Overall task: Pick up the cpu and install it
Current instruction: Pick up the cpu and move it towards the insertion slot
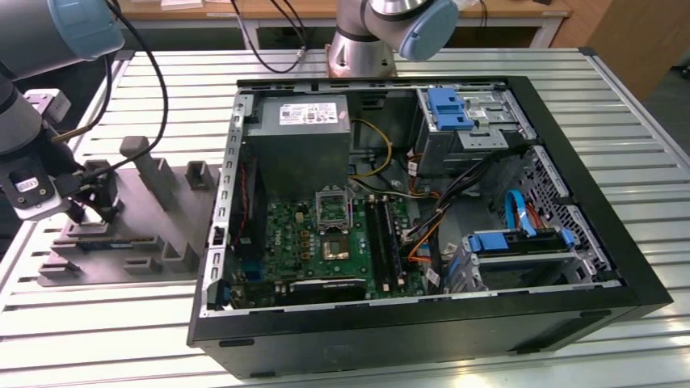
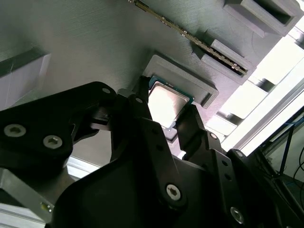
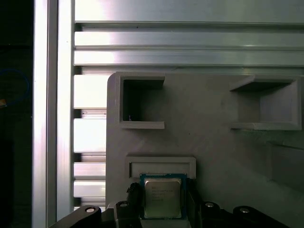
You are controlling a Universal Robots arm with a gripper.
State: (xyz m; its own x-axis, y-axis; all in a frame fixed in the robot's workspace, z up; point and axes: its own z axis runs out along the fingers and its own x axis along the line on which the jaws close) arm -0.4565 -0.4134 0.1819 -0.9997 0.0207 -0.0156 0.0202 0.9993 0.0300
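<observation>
The cpu (image 3: 162,197) is a small square chip with a pale silver top, lying at a raised holder on the grey plastic block (image 3: 213,142). My gripper (image 3: 161,204) stands right over it, a black finger pressed against each of two opposite edges. The second wrist view shows the cpu (image 2: 166,104) squeezed between the fingers (image 2: 137,102) of my gripper (image 2: 164,107). In the exterior view my gripper (image 1: 92,212) hangs low over the block (image 1: 140,234) at that view's left, outside the computer case. The motherboard socket (image 1: 332,245) lies open inside the case.
The open computer case (image 1: 431,323) fills the middle and the exterior view's right, with a grey metal box (image 1: 300,133), cables and blue drive brackets (image 1: 518,241) inside. Upright posts (image 1: 140,162) rise from the block. Another arm's base (image 1: 372,32) stands behind the case.
</observation>
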